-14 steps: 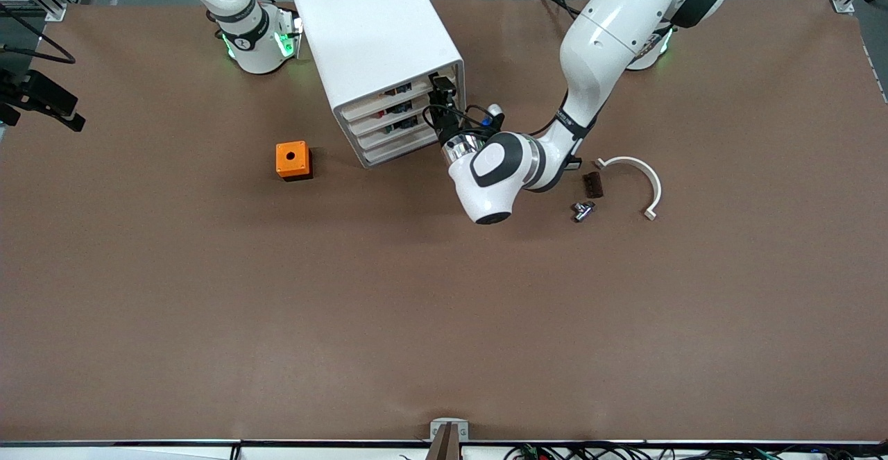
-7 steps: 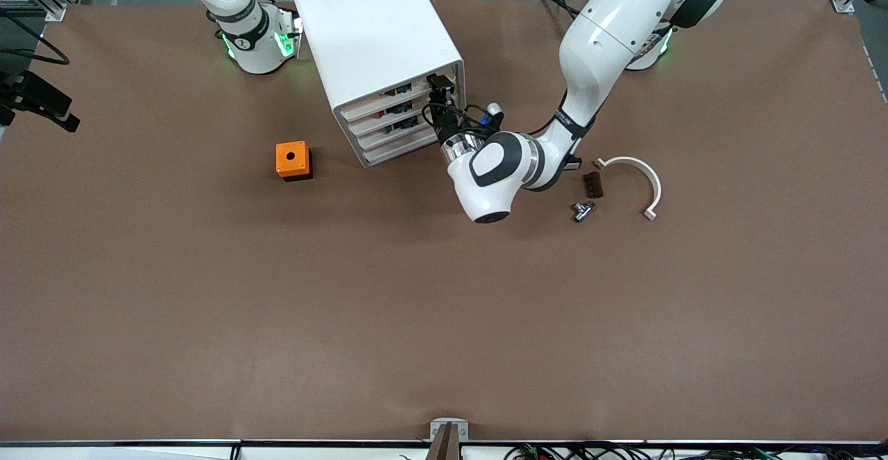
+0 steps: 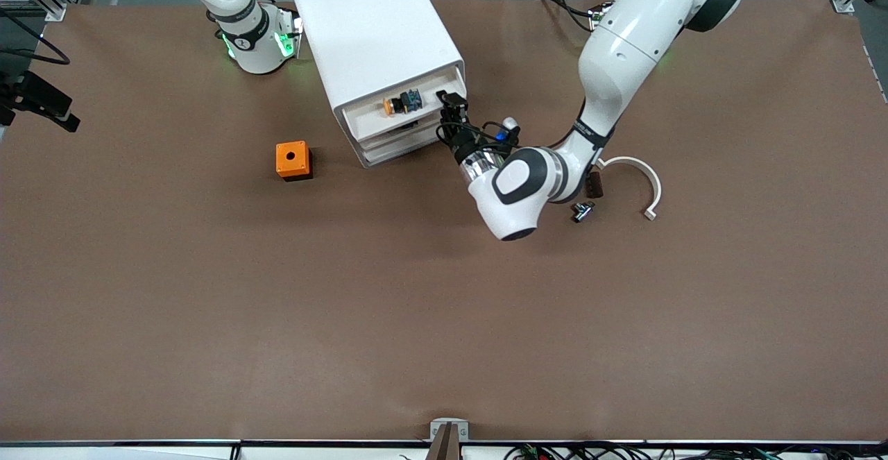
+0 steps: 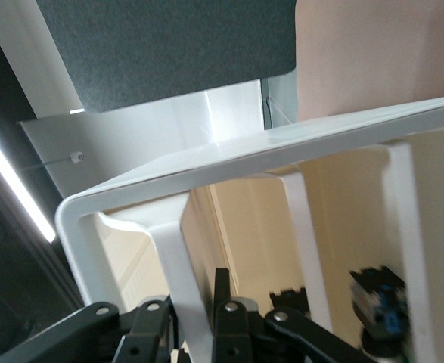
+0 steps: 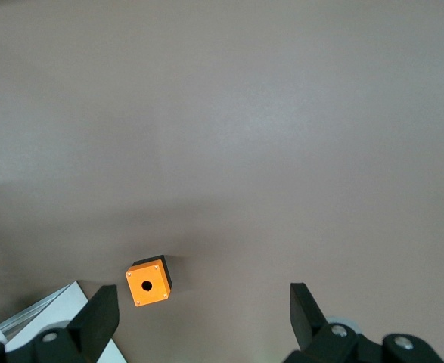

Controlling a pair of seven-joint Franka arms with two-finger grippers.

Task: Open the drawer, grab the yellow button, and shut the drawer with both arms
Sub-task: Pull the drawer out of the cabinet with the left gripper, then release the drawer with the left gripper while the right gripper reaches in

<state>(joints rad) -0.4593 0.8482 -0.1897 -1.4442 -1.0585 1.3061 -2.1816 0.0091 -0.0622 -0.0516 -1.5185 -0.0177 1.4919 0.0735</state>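
Observation:
The white cabinet [image 3: 374, 30] stands at the robots' side of the table. Its top drawer [image 3: 364, 116] is slid partly out. The button [image 3: 399, 104], orange-capped with a dark body, lies in it, and its dark blue body [image 4: 378, 310] shows in the left wrist view. My left gripper [image 3: 449, 101] is shut on the drawer's front wall [image 4: 191, 302] at the end toward the left arm. My right gripper [image 5: 203, 302] hangs open and empty high over the table, at the left edge of the front view.
An orange cube box [image 3: 293, 160] with a hole sits beside the cabinet toward the right arm's end, also under the right gripper [image 5: 147, 283]. A white curved bracket [image 3: 642, 179], a dark block [image 3: 592, 184] and a small metal part [image 3: 583, 210] lie by the left arm.
My left gripper closed on the top drawer's front and drew it out toward the front camera, uncovering the button. The right arm has not moved.

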